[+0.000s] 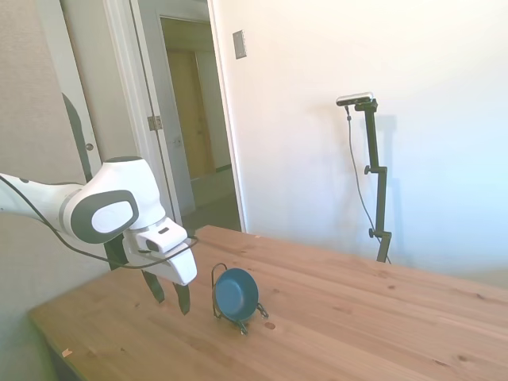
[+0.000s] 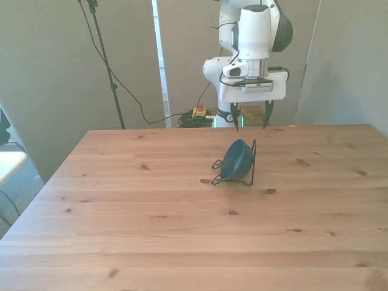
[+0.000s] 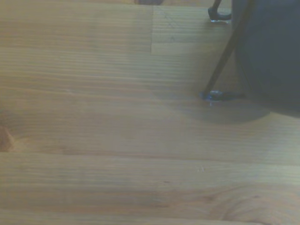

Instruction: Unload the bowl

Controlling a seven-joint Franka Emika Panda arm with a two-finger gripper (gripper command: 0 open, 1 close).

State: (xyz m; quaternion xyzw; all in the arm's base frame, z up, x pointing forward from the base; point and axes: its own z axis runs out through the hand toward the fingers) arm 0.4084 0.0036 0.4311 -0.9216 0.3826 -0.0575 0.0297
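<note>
On wooden table point(image 2: 121, 230): bowl point(image 2: 236, 160) tilted in wire rack point(image 2: 250, 163); jaws spread; open doorway point(image 1: 194, 119) behind.

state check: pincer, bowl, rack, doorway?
pincer: open, empty, hanging above the table behind the bowl
bowl: on edge in the rack, not gripped
wire rack: upright on the table, holding the bowl
doorway: open in the side view
</note>
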